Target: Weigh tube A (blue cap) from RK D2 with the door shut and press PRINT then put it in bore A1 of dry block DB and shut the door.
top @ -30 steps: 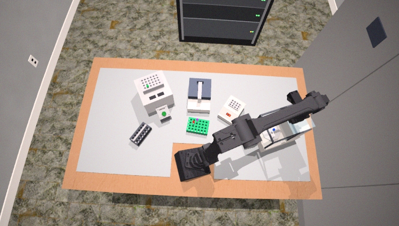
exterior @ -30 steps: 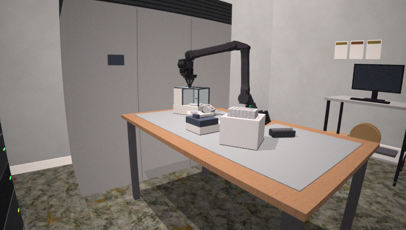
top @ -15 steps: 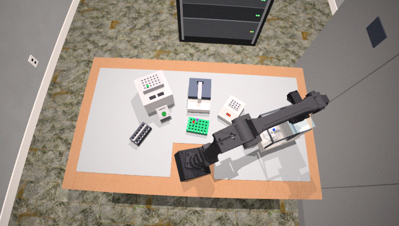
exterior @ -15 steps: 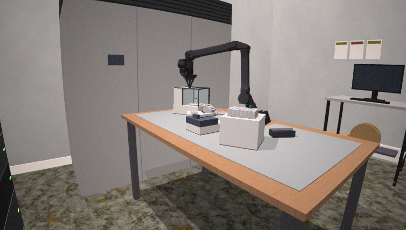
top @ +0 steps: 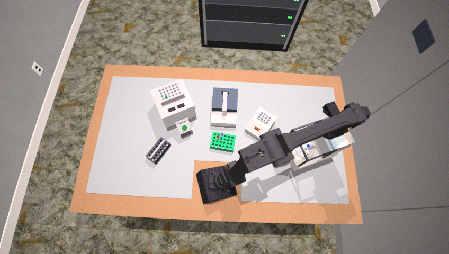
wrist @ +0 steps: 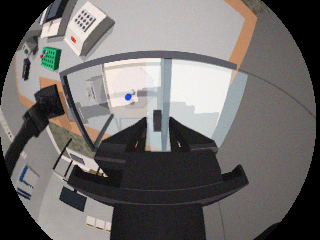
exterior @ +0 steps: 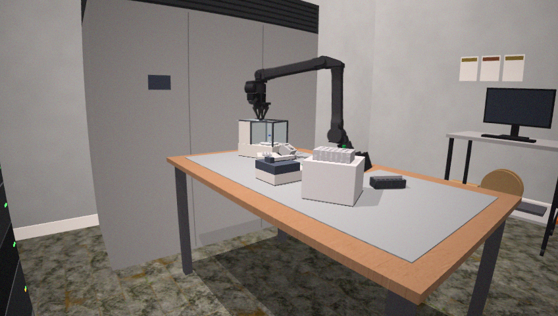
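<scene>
Above the door handle (wrist: pixel 157 122), my hand (top: pixel 334 133) (exterior: pixel 260 118) (wrist: pixel 157 120) waits parted.
It grips nothing, likely readying closure; tube A (top: pixel 307 145) (exterior: pixel 269 135) (wrist: pixel 128 97) sits ten o'clock in wrist view, for weighing.

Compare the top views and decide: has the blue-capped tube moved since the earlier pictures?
No. The blue-capped tube stands at the same spot inside the balance's glass box.
</scene>
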Controlling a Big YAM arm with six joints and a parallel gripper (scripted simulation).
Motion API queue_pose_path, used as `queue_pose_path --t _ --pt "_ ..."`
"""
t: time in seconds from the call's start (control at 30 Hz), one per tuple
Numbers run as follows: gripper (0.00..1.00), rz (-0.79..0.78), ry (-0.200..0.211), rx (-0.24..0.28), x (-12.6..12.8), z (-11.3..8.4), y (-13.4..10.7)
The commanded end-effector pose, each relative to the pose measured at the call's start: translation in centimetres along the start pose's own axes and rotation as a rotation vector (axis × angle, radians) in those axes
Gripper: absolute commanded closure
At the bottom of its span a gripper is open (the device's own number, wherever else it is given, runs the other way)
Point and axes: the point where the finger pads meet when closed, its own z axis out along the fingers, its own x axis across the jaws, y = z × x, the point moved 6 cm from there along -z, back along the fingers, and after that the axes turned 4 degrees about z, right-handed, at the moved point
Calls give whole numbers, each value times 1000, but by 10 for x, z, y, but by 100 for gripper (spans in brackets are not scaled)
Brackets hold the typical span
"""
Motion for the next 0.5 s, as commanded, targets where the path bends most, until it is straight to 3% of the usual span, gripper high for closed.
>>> queue_pose_path --t 0.0,0.03,0.2,0.43,0.47 --pt "70 1 -21 -4 -8 -14 -1" --pt "70 2 -44 -8 -12 -25 -1" --pt "70 3 -61 -12 -9 -41 0" --pt "70 2 -49 -12 -10 -44 3" --pt "70 1 -33 -9 -5 -40 3"
